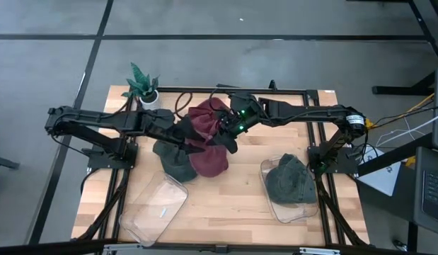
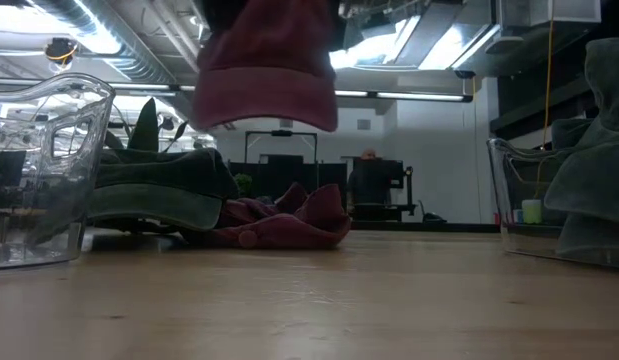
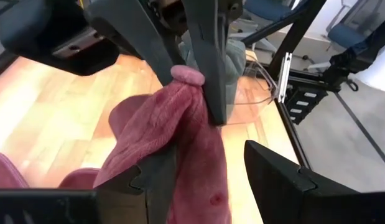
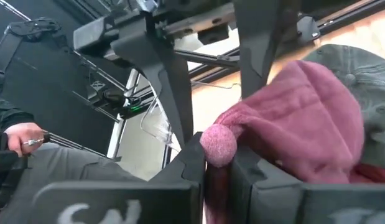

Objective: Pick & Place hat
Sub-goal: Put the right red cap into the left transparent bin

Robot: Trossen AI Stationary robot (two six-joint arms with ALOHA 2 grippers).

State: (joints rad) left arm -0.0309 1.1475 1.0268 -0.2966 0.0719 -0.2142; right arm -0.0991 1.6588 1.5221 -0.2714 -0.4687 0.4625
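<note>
The soft maroon knitted hat (image 1: 206, 120) hangs above the wooden worktop (image 1: 226, 205) mid-scene, long axis vertical, pinched by its top in the closed right end effector (image 1: 229, 129). The left end effector (image 1: 182, 134) stands open just left, jaws around the fabric.

Maroon hat (image 1: 204, 124) with pink pompom (image 4: 218, 145). Dark green hat (image 1: 175, 161); another green hat (image 1: 289, 178) in clear bin (image 1: 272, 205). Light wood bench (image 1: 226, 205). Black arms.
</note>
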